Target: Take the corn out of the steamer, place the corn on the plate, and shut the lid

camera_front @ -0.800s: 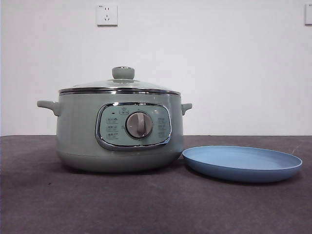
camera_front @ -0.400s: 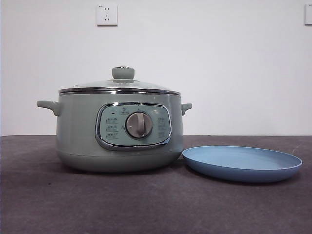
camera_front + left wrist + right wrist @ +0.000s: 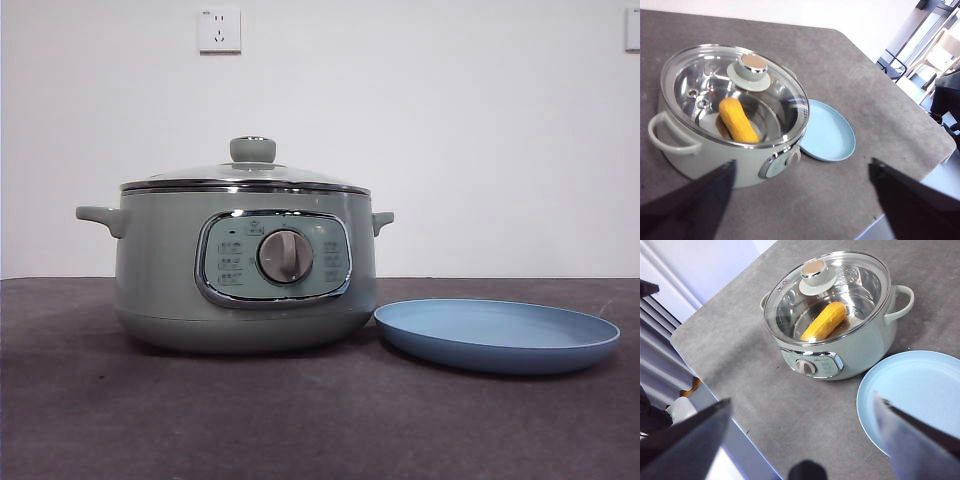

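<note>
The sage-green steamer (image 3: 240, 270) stands on the dark table, left of centre in the front view. Its glass lid (image 3: 245, 176) with the green knob sits closed on it. The yellow-orange corn (image 3: 738, 121) lies inside the pot, seen through the lid in both wrist views (image 3: 823, 320). The light-blue plate (image 3: 497, 335) lies empty just right of the pot. My left gripper (image 3: 800, 200) is open, high above the table and back from the steamer. My right gripper (image 3: 805, 440) is open too, high above the table near the plate (image 3: 920, 390). Neither shows in the front view.
The grey table's edge (image 3: 705, 385) runs near the steamer on one side, with a drop to the floor. Chairs (image 3: 940, 50) stand beyond the table's far corner. A wall socket (image 3: 219, 30) is on the white wall behind.
</note>
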`<action>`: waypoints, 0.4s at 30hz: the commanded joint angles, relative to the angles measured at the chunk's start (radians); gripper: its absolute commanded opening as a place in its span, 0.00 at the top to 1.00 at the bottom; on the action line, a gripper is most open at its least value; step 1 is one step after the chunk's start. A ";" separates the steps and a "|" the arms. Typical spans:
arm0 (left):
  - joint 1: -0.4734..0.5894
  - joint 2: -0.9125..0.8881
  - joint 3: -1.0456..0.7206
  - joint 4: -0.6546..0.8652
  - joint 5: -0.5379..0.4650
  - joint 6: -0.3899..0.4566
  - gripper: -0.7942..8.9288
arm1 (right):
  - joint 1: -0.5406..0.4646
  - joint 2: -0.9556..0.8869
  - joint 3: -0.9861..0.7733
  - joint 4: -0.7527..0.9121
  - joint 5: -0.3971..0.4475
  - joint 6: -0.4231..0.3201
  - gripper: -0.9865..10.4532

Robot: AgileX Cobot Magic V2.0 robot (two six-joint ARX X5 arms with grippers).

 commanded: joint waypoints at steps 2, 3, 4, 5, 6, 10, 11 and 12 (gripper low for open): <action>0.000 0.012 0.003 0.073 -0.003 0.010 0.34 | 0.002 0.000 0.002 0.002 0.002 0.006 0.37; 0.000 0.020 0.003 0.095 -0.003 0.009 0.34 | 0.002 0.000 0.002 0.002 0.003 0.006 0.37; -0.002 0.034 0.003 0.122 -0.003 -0.003 0.34 | 0.002 0.000 0.002 0.002 0.002 0.006 0.37; -0.005 0.050 0.003 0.151 -0.004 -0.014 0.34 | 0.002 0.000 0.002 0.002 0.003 0.006 0.37; -0.011 0.067 0.003 0.177 -0.004 -0.018 0.34 | 0.002 0.001 0.002 0.002 0.003 0.006 0.37; -0.053 0.166 0.014 0.297 -0.041 -0.038 0.34 | 0.002 0.001 0.002 0.002 0.003 0.006 0.37; -0.071 0.198 0.023 0.327 -0.060 -0.040 0.34 | 0.002 0.001 0.002 0.002 0.003 0.006 0.37; -0.089 0.228 0.032 0.357 -0.074 -0.042 0.34 | 0.002 0.001 0.002 0.002 0.003 0.006 0.37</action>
